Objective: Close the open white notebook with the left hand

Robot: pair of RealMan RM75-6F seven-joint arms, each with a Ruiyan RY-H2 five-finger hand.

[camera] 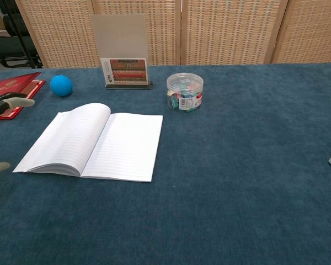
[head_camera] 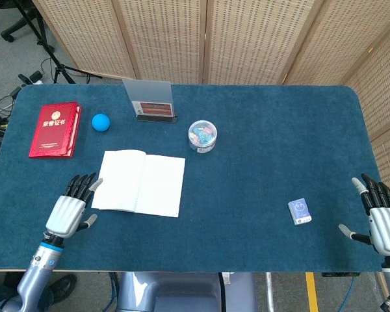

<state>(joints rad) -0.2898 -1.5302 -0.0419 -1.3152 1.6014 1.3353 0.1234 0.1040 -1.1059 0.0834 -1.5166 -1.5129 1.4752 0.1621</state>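
Note:
The white notebook (head_camera: pixel 140 182) (camera: pixel 94 141) lies open and flat on the blue table, left of centre, with both lined pages showing. My left hand (head_camera: pixel 71 207) hovers just left of its left page, palm down with the fingers spread, holding nothing; in the chest view only its fingertips (camera: pixel 17 102) show at the left edge. Far off at the table's right front corner my right hand (head_camera: pixel 379 217) stays empty, fingers apart. It does not appear in the chest view.
A red booklet (head_camera: pixel 54 129) lies at the back left, with a blue ball (head_camera: pixel 101 121) beside it. A card stand (head_camera: pixel 150 101) and a clear tub of clips (head_camera: pixel 202 135) stand behind the notebook. A small blue card pack (head_camera: pixel 299 210) lies near the right hand.

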